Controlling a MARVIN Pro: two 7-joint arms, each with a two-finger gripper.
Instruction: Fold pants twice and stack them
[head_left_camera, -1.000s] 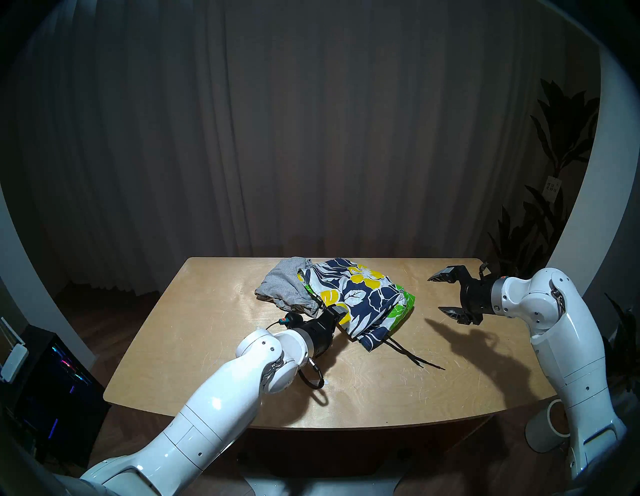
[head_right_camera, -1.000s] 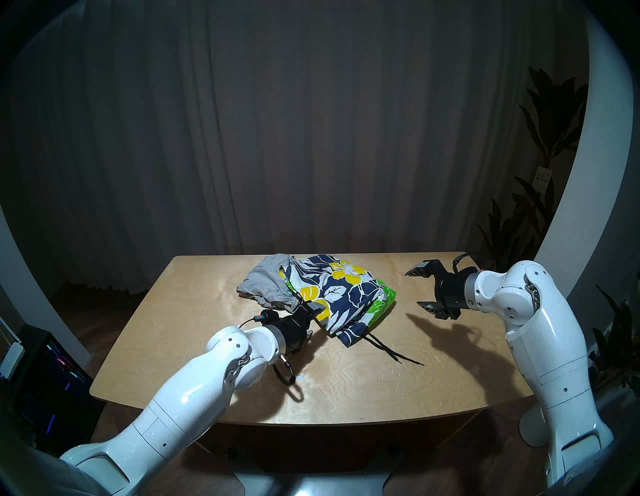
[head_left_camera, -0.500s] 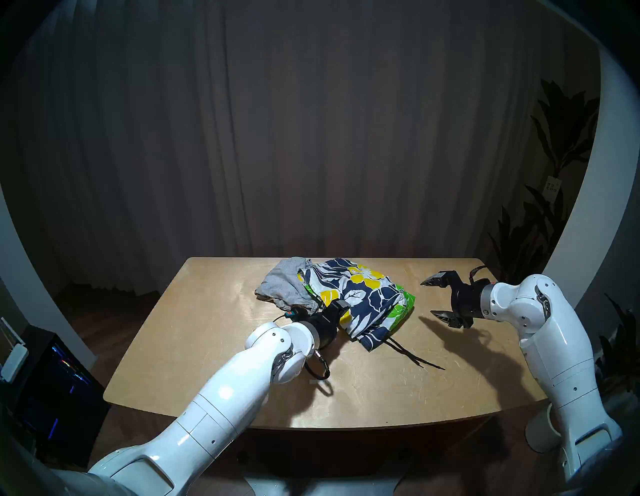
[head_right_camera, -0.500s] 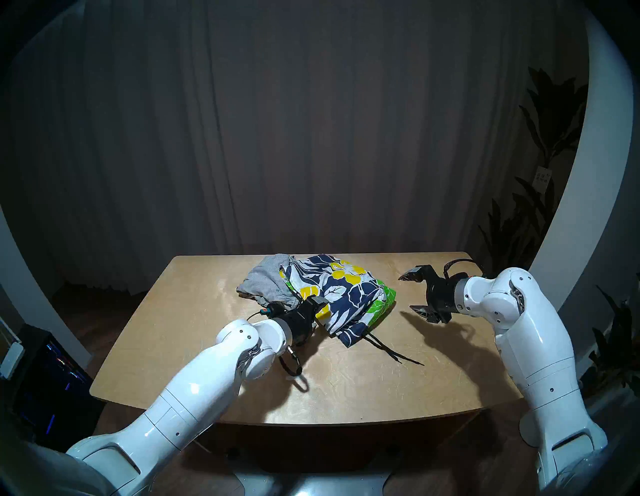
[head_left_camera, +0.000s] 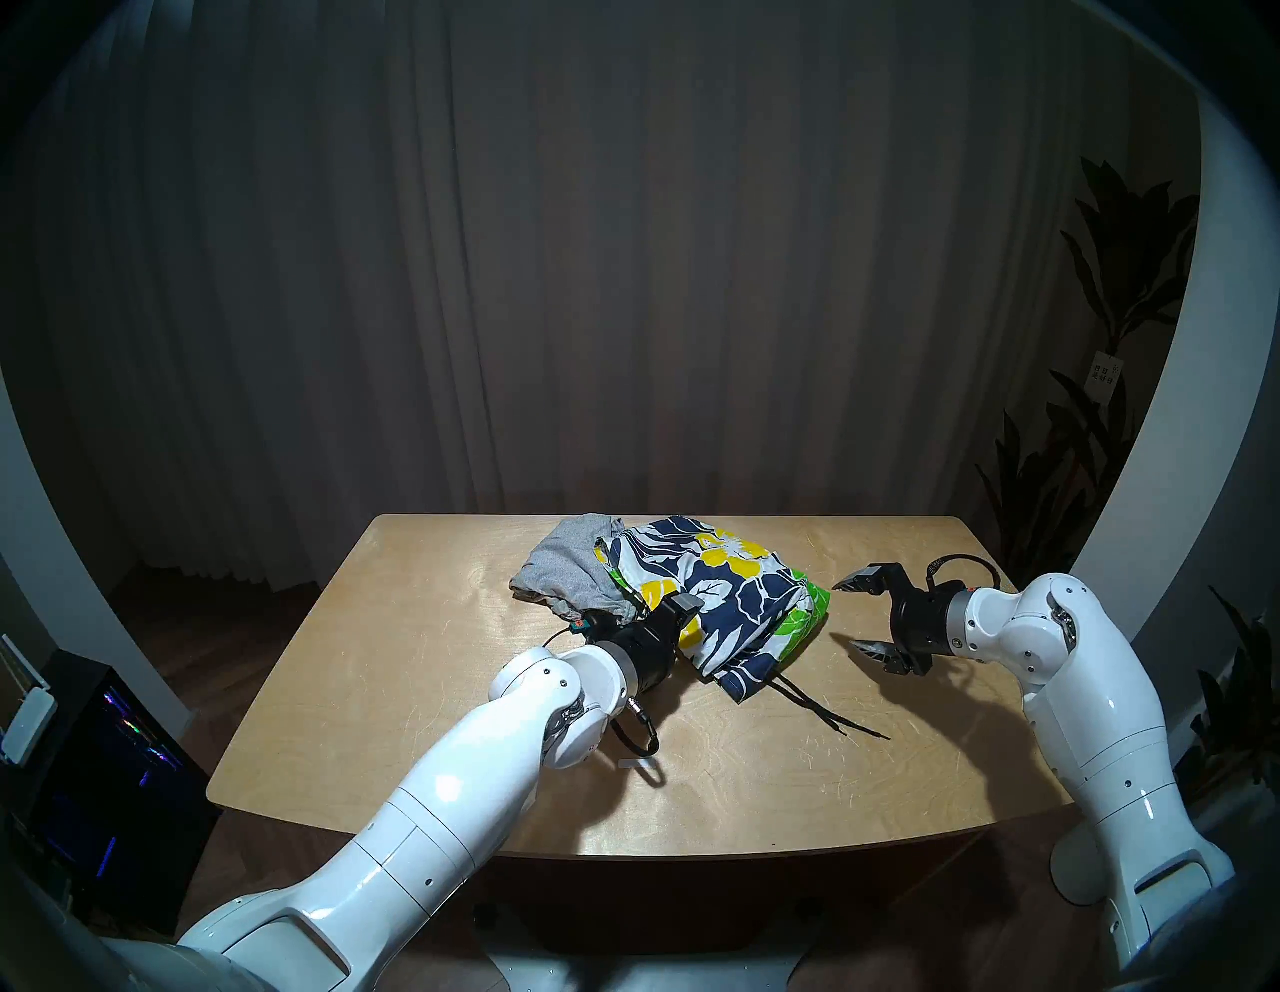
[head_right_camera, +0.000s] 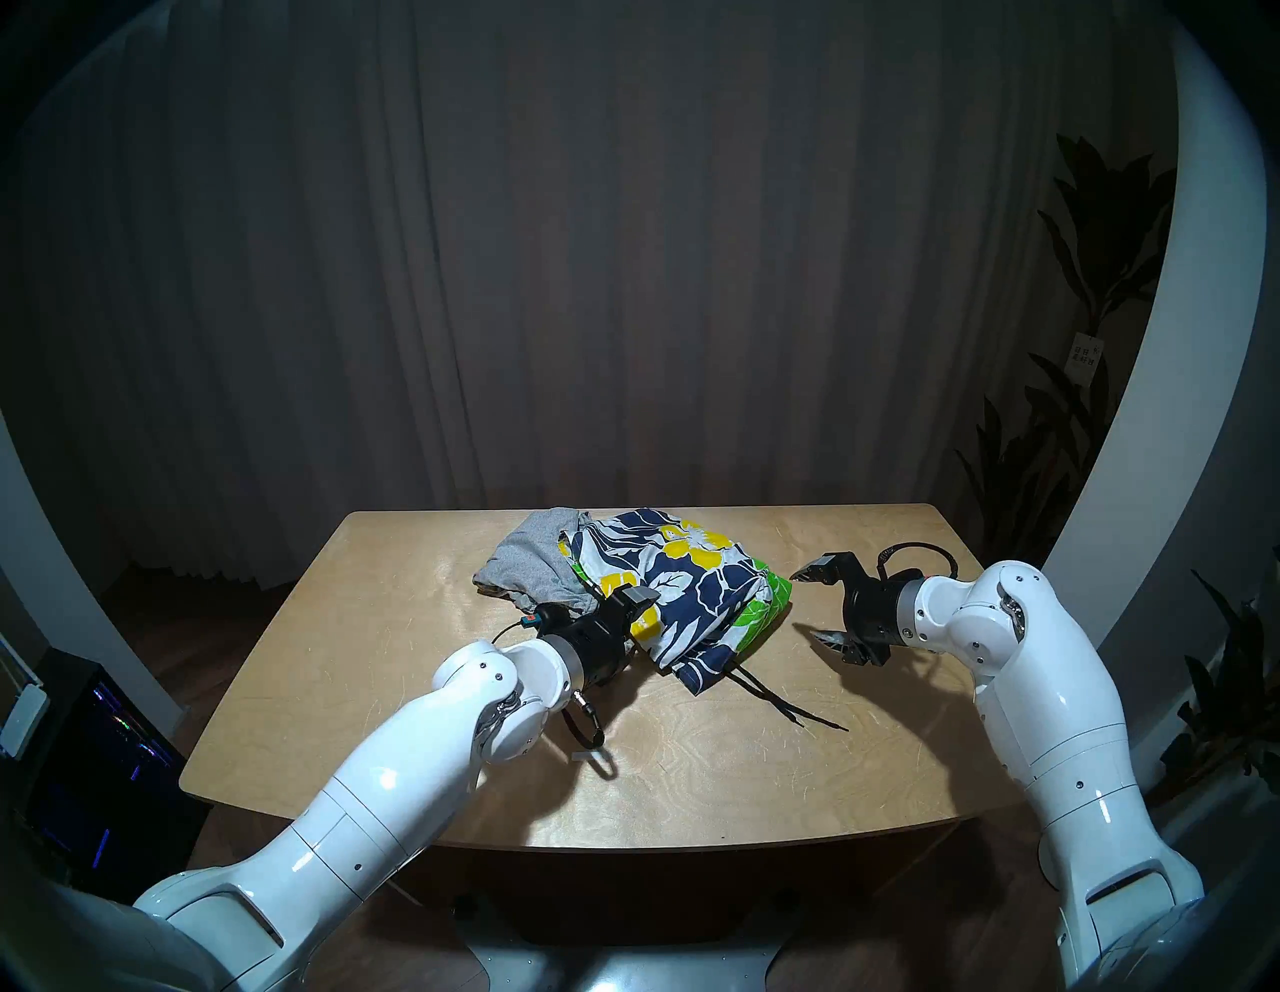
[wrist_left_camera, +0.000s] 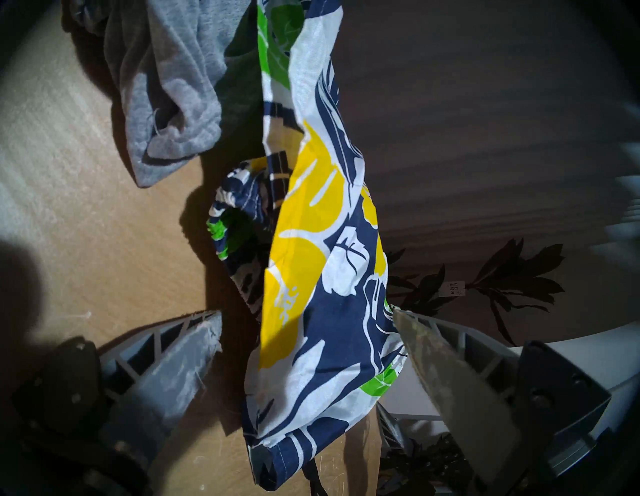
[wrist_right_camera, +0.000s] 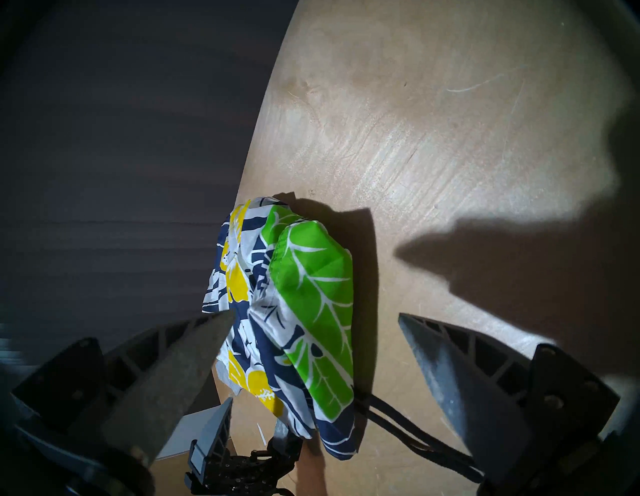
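- Head view: floral shorts (head_left_camera: 720, 609) crumpled mid-table (head_left_camera: 415, 693), overlapping grey shorts (head_left_camera: 568, 578) on their left.
- Left gripper (wrist_left_camera: 308, 329) spread around floral cloth, not pinching.
- Right gripper (head_left_camera: 855, 616) spread, empty, beside shorts.

**What things are made of**

The table (head_left_camera: 429, 665) is pale wood, a bit shiny and scratched. The grey shorts (head_left_camera: 564, 575) are soft, fuzzy cloth. The flowery shorts (head_left_camera: 720, 596) are thin, smooth cloth. The robot arms (head_left_camera: 450, 783) are shiny white plastic.

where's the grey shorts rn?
Head view: grey shorts lie crumpled at the table's far centre-left, partly tucked under the floral shorts on their right, just beyond the left gripper.
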